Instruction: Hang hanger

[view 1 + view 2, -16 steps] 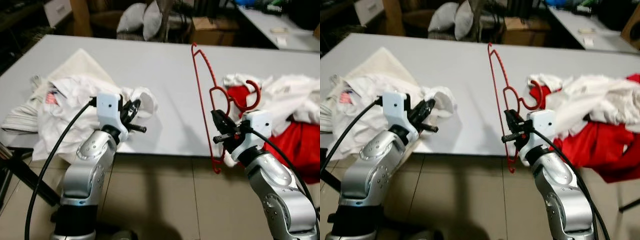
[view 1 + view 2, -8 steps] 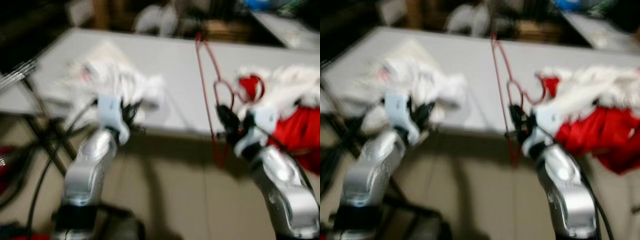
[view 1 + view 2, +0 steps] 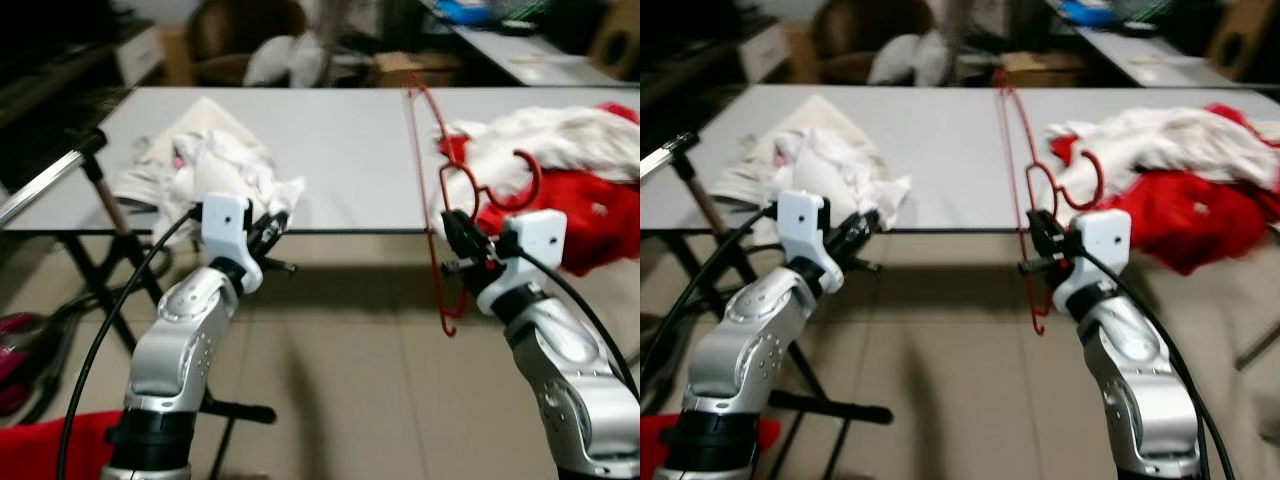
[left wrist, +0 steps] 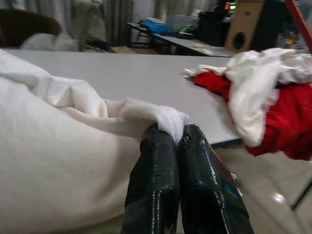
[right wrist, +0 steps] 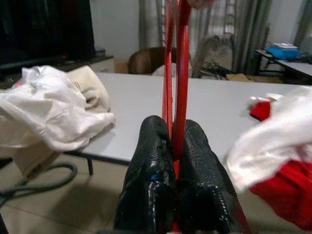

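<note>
1. Left tool (image 3: 281, 222): closed on a white garment (image 4: 58, 146) at the near edge of the grey surface (image 3: 340, 140).
2. Right tool (image 3: 1035, 245): clamped on one red hanger (image 3: 430, 190), held upright off the near edge.
3. Step: probably carrying the hanger; next it needs a rail to hook onto, maybe the metal bar (image 3: 45, 185) far left.
4. Count: one hanger, two cloth piles.

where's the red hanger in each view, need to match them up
Left eye view: red hanger right of centre, held upright by the right end effector.
Right eye view: centre, in front of the table's near edge.
Left wrist view: a red strip at the top right corner.
Right wrist view: centre, rising from between the fingers.
Shared landmark: grey table.
</note>
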`<state>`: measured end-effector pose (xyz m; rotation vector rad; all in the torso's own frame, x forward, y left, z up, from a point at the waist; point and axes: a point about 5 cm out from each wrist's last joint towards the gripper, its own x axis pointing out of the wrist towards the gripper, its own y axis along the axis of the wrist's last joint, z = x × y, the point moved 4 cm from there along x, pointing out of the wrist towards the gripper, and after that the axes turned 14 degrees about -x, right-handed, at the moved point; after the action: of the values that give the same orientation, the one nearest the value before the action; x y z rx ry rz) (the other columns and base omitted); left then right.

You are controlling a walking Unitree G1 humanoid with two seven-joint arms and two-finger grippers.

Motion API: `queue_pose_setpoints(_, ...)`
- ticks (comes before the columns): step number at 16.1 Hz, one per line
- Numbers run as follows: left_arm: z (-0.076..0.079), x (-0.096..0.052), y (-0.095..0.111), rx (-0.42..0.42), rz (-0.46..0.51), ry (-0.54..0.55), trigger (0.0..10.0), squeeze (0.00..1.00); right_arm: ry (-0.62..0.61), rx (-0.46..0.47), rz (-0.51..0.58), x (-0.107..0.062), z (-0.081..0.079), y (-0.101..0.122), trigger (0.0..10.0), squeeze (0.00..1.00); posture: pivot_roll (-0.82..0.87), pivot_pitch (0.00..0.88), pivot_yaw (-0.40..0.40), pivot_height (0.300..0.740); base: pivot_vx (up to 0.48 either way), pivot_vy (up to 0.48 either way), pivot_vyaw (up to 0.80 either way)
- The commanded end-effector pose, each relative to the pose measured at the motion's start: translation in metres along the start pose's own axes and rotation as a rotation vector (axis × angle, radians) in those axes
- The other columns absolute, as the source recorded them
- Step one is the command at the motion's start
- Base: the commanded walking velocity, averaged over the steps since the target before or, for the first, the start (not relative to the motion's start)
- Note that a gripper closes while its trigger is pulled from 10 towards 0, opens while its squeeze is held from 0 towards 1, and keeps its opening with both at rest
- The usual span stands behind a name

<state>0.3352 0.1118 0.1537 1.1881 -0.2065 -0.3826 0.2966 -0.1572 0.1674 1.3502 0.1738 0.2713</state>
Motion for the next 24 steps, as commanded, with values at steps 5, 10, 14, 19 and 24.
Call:
queue_pose_setpoints(5, 0.102, -0.019, 0.037, -0.228, 0.091, -0.638, 0.0, 0.00, -0.024, 0.006, 0.028, 0.001, 0.007, 0.006, 10.0, 0.00, -0.08, 0.000, 0.010, 0.740, 0.000, 0.000, 0.00)
queue_pose_setpoints(10, 0.103, -0.037, 0.043, -0.439, 0.071, -0.760, 0.0, 0.00, -0.004, 0.002, 0.049, -0.001, 0.006, 0.009, 10.0, 0.00, -0.08, 0.000, 0.005, 0.740, 0.000, 0.000, 0.00)
queue_pose_setpoints(14, 0.028, -0.011, -0.041, 0.013, -0.382, -0.264, 0.0, 0.00, 0.118, -0.057, -0.005, -0.011, 0.004, -0.002, 10.0, 0.00, -0.07, 0.000, -0.002, 0.740, 0.000, 0.000, 0.00)
queue_pose_setpoints(19, -0.008, 0.009, -0.038, 0.119, -0.324, -0.105, 0.0, 0.00, 0.444, -0.157, -0.249, -0.064, -0.004, -0.046, 10.0, 0.00, -0.08, 0.000, 0.011, 0.740, 0.000, 0.000, 0.00)
queue_pose_setpoints(24, -0.003, 0.023, -0.011, 0.205, -0.319, -0.219, 0.0, 0.00, 0.713, -0.160, -0.314, -0.093, -0.022, -0.051, 10.0, 0.00, -0.08, 0.000, 0.012, 0.740, 0.000, 0.000, 0.00)
